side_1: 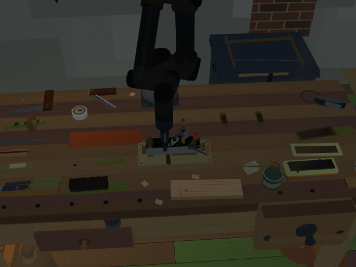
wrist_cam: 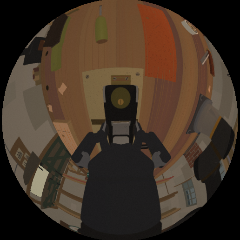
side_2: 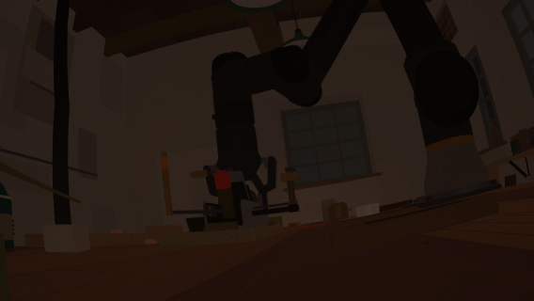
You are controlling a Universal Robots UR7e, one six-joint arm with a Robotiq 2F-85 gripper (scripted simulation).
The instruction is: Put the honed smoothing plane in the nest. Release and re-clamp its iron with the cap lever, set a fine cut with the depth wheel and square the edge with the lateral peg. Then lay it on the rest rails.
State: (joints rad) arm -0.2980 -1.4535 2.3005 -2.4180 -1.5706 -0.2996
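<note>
The smoothing plane (side_1: pixel 172 145) sits in the nest (side_1: pixel 174 155) at the middle of the bench, a dark body with a round olive front knob (wrist_cam: pixel 120 101), a grey iron and cap (wrist_cam: pixel 120 130), and a red-topped rear handle (side_2: pixel 222 180). A brass depth wheel post (side_1: pixel 183 124) rises behind it. The rest rails (side_1: pixel 241 118) are two short dark blocks further back to the right. My gripper (wrist_cam: pixel 121 136) comes straight down over the plane's body just behind the front knob, and it is open, not clamped across the plane's sides.
The nest's low end block stands close to the plane's front. An orange mat (side_1: pixel 105 137) lies to the left, a pale board (side_1: pixel 206 189) in front, a green oil can (side_1: pixel 271 176) and sharpening stones (side_1: pixel 312 166) to the right.
</note>
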